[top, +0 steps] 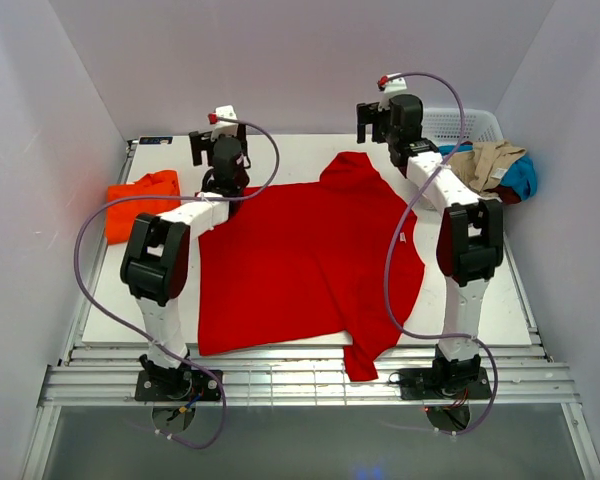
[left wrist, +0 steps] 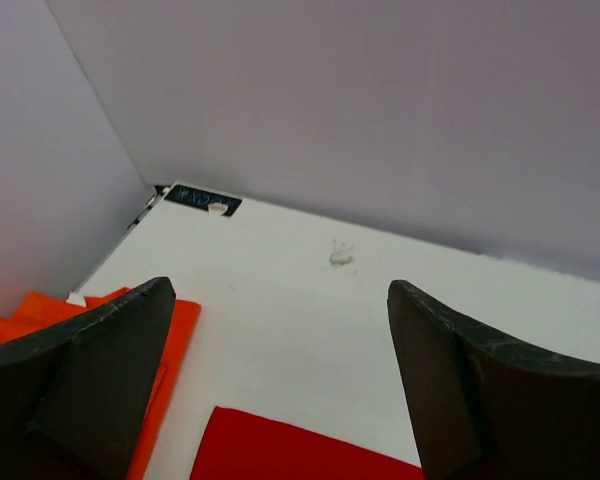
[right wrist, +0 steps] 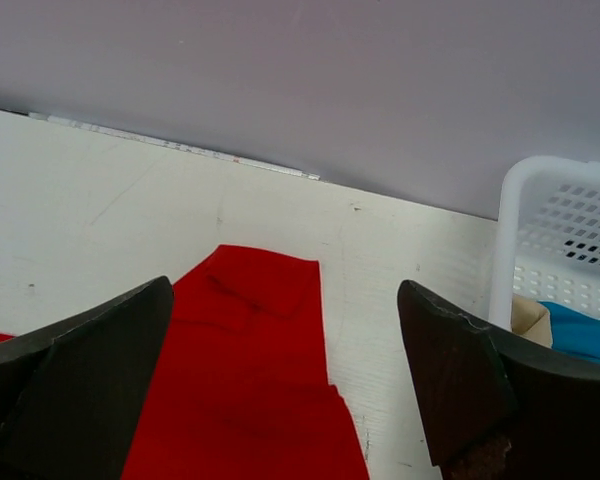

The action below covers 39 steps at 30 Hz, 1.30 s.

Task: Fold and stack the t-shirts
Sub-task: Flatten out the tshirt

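The orange shirt lies bunched near the left edge of the red shirt, a strip of table between them. The left gripper hangs over the red shirt's far left corner, jaws wide apart, holding nothing. The right gripper, equally spread and empty, hovers above the red shirt's far sleeve. A white basket sits to the red shirt's far right.

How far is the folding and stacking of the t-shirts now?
Done: the orange shirt lies compact at the left, seemingly folded. In hand: nothing; the left gripper and right gripper stand open. To do: the red shirt lies spread out, one sleeve over the near edge; it needs folding and stacking.
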### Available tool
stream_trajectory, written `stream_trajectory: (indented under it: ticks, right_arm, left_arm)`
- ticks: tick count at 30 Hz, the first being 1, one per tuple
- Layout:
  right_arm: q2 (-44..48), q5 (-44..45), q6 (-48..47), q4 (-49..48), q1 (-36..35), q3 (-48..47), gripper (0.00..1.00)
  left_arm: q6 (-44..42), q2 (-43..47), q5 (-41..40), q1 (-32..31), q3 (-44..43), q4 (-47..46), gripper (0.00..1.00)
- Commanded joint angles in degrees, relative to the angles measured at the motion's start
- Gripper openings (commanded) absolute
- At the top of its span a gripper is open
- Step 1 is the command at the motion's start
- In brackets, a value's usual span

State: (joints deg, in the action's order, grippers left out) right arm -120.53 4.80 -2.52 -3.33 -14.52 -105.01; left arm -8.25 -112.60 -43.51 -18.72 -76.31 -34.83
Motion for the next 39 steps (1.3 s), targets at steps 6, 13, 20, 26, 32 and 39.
stream_trajectory:
  ticks: [6,13,20,26,32,39]
  right_arm:
    - [8.55,-1.98,2.08,2.8,-0.42,3.67,0.48]
    - [11.64,-2.86,4.46,11.57,-0.5,9.04,0.08]
    - [18.65,-1.73,9.37,22.15,-0.86,16.83,0.11]
    - [20.78,0.74,10.26,21.7,-0.86,24.77,0.13]
    - [14.98,1.0,10.43,22.14,-0.86,23.62,0.1]
    - [9.62,3.11,11.66,23.81,-0.77,24.77,0.09]
  left_arm:
    - [3.28,16.0,1.66,-16.95,5.82,-0.45,0.45]
    - [29.39,22.68,21.51,-24.43,17.41,11.18,0.0]
    - [36.02,16.37,22.78,-24.96,16.99,22.95,0.0]
    - [37.95,13.28,10.29,-23.3,16.81,32.71,0.0]
    - [40.33,15.48,9.58,-17.15,22.17,33.77,0.0]
    - [40.86,18.55,10.63,-10.03,27.53,32.81,0.0]
